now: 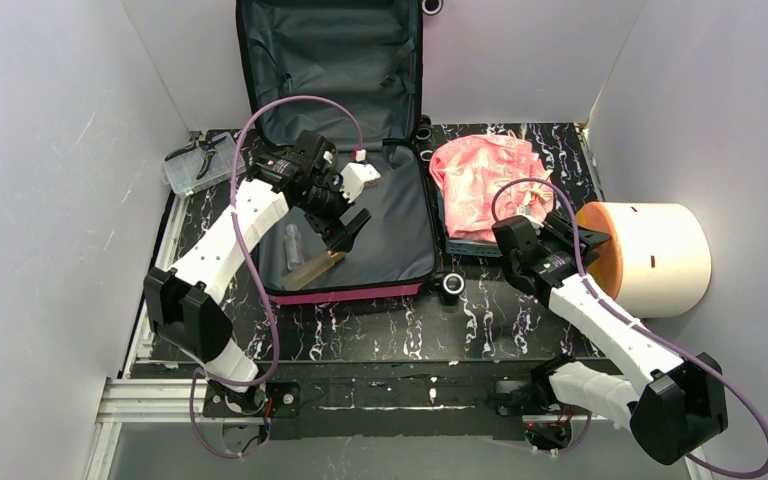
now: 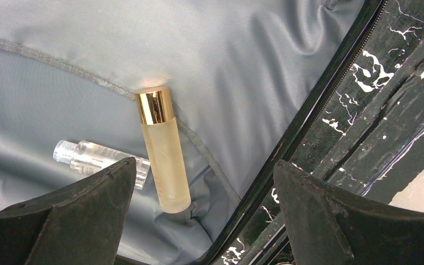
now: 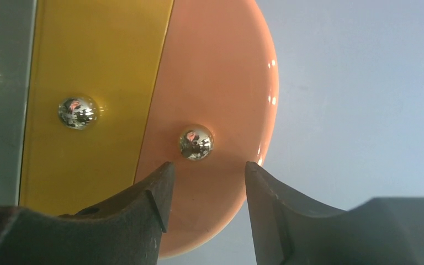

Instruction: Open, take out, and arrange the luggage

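The left pincer (image 2: pixel 204 171) is being held wide apart just inside the near rim of the luggage (image 1: pixel 400 230), seemingly being lined up on the frosted bottle (image 2: pixel 163 154) beside a clear vial (image 2: pixel 96 160). Right of the luggage, the right pincer (image 3: pixel 208 165) is being held narrowly parted, aimed at a metal knob (image 3: pixel 196 142) on the cream cylinder (image 1: pixel 660 255); contact cannot be told. The luggage is being left open on the tabletop (image 1: pixel 500 320), lid propped against the far wall.

The luggage (image 1: pixel 400 215) blocked the far middle. A pink cloth (image 1: pixel 480 175) and a cylinder (image 1: pixel 665 255) crowded the right edge; the near edge lay bare
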